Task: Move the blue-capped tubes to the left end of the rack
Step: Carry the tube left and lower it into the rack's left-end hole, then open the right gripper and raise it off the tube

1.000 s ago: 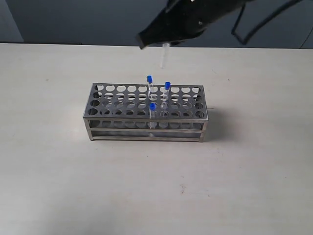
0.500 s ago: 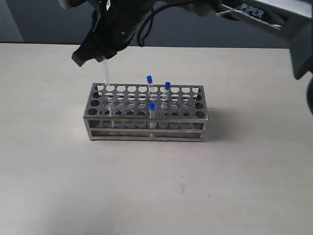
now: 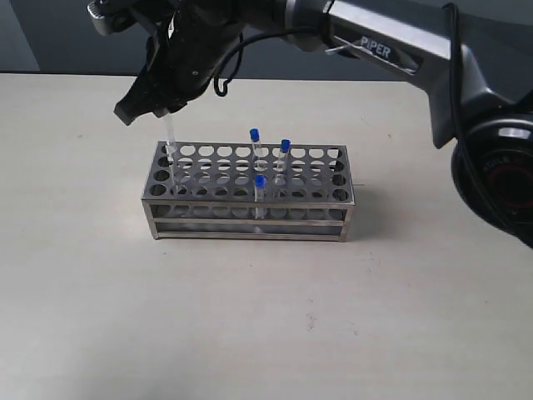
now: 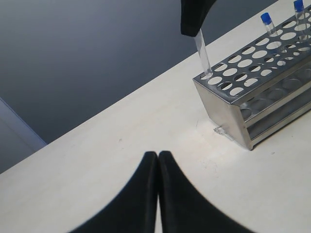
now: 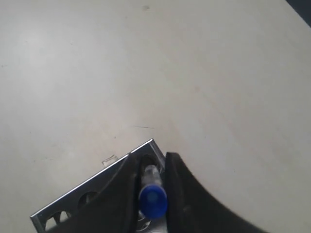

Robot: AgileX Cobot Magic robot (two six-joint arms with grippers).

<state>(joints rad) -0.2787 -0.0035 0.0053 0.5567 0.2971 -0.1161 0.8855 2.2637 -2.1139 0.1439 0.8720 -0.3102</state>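
The grey metal rack (image 3: 250, 193) stands mid-table. My right gripper (image 3: 158, 100) reaches across to the rack's far left corner and is shut on a blue-capped tube (image 3: 169, 137), whose lower end sits in the corner hole. In the right wrist view the blue cap (image 5: 153, 200) shows between the fingers (image 5: 182, 194) above the rack corner (image 5: 148, 145). Three other blue-capped tubes (image 3: 256, 143) (image 3: 284, 154) (image 3: 260, 190) stand near the rack's middle. My left gripper (image 4: 158, 154) is shut and holds nothing, well above the table, off the rack's left end (image 4: 221, 109).
The right arm (image 3: 391, 50) stretches over the back of the table above the rack. Beige tabletop (image 3: 275, 325) lies around the rack. A dark wall (image 4: 87, 53) rises behind the table's far edge.
My right gripper carried the tube leftward from above the rack's middle to the far left corner and lowered it, so its tip now enters the corner hole. The other three tubes stayed put.
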